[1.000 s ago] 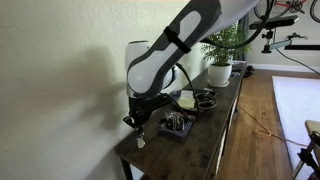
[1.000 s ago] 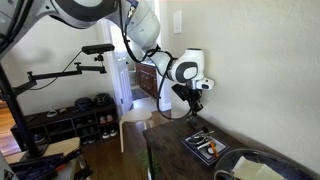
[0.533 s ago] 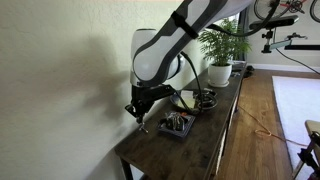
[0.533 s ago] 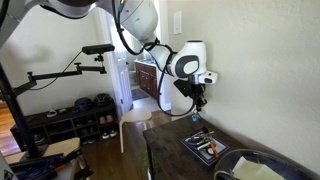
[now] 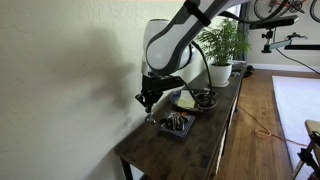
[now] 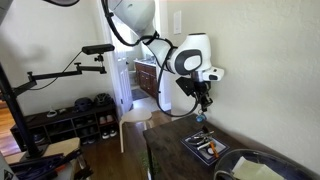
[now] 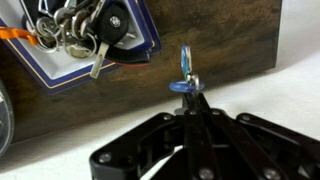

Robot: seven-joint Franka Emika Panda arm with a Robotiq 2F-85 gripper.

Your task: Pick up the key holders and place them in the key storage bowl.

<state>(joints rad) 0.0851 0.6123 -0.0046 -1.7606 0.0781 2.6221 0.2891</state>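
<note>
Swinging rightward across the exterior frames since a second ago, the gripper (image 5: 147,100) is clenched on a key holder (image 7: 187,72) that dangles from its tips. In the wrist view the key storage bowl (image 7: 148,42) sits upper left, already holding a heap of keys (image 7: 85,25). The drop looks close. A potted plant (image 5: 222,50) stands well apart on the table (image 5: 165,152), so nothing blocks the way.

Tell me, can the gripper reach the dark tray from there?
Probably yes. The gripper, shut on a key holder, hangs just beside the tray, with only bare table between them.
</note>
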